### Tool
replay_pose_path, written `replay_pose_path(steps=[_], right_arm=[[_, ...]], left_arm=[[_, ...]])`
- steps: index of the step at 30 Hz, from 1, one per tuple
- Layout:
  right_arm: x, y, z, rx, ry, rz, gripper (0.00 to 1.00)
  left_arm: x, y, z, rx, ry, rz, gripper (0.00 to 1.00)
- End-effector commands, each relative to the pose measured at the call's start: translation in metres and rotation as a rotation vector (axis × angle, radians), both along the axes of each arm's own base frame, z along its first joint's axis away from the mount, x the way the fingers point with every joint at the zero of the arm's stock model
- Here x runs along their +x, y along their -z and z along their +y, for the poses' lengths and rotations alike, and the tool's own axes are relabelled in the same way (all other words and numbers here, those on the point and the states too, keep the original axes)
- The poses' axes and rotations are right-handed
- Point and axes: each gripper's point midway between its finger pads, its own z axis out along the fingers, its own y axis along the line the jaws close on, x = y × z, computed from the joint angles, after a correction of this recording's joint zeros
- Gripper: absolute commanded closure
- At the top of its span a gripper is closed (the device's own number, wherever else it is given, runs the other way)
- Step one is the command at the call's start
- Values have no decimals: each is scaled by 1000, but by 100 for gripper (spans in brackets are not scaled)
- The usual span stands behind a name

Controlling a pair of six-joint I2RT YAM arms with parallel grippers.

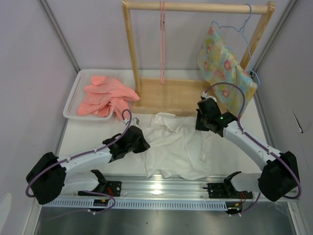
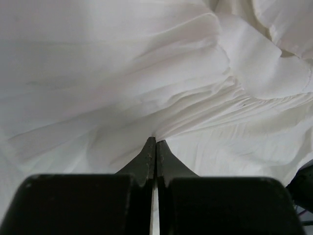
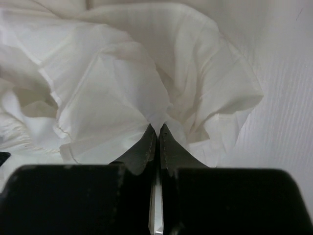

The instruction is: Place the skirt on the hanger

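The white skirt (image 1: 173,147) lies crumpled on the table in front of the wooden rack. My left gripper (image 1: 144,145) is shut on the skirt's left edge; in the left wrist view the fabric (image 2: 146,73) bunches into the closed tips (image 2: 155,141). My right gripper (image 1: 199,123) is shut on the skirt's upper right ruffle; in the right wrist view the ruffle (image 3: 122,83) fans out from the tips (image 3: 156,128). The pink hanger (image 1: 162,44) hangs edge-on from the rack's top bar.
A wooden rack (image 1: 195,7) with a base board (image 1: 168,95) stands at the back. A light blue hanger (image 1: 244,29) holds a yellow floral cloth (image 1: 222,63) at its right end. A white basket (image 1: 73,98) with salmon-pink clothes (image 1: 105,95) sits back left.
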Motion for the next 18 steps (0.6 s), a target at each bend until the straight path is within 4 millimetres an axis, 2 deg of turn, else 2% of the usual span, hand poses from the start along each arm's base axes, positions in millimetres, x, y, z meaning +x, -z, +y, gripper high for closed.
replay_pose_path(steps=[1, 2, 3, 4, 5, 6, 7, 8, 10, 11, 12, 14, 15, 17, 18], right_arm=[[26, -74, -10, 32, 33, -196, 99], [36, -107, -3, 73, 28, -258, 98], [42, -124, 1, 81, 15, -291, 98], [50, -131, 5, 73, 6, -288, 99], [63, -174, 12, 110, -2, -366, 100], [69, -189, 16, 112, -17, -386, 100], [76, -204, 20, 123, -25, -411, 100], [86, -231, 26, 144, -28, -460, 100], [96, -256, 27, 144, -27, -508, 100], [104, -257, 30, 136, -31, -500, 100], [105, -285, 31, 159, -36, -558, 100], [108, -296, 33, 168, -41, -575, 100], [107, -301, 34, 174, -44, -582, 100], [105, -285, 33, 158, -42, -540, 100], [100, -258, 30, 137, -41, -485, 100]], left_arm=[[19, -36, 28, 125, -33, -97, 100], [32, -63, 24, 102, -42, -152, 100], [41, -74, 33, 125, -45, -174, 100], [55, -106, 28, 94, -48, -230, 100], [68, -137, 27, 71, -59, -272, 100], [86, -169, 31, 67, -73, -332, 100], [94, -185, 33, 71, -80, -362, 100], [105, -235, 33, 31, -98, -443, 100], [117, -257, 43, 53, -119, -485, 100], [119, -268, 47, 55, -125, -497, 100], [121, -308, 49, 14, -141, -572, 100], [118, -330, 57, 9, -154, -611, 100], [115, -330, 59, 9, -154, -610, 100], [104, -316, 60, -2, -139, -581, 100], [100, -291, 59, -4, -141, -524, 100]])
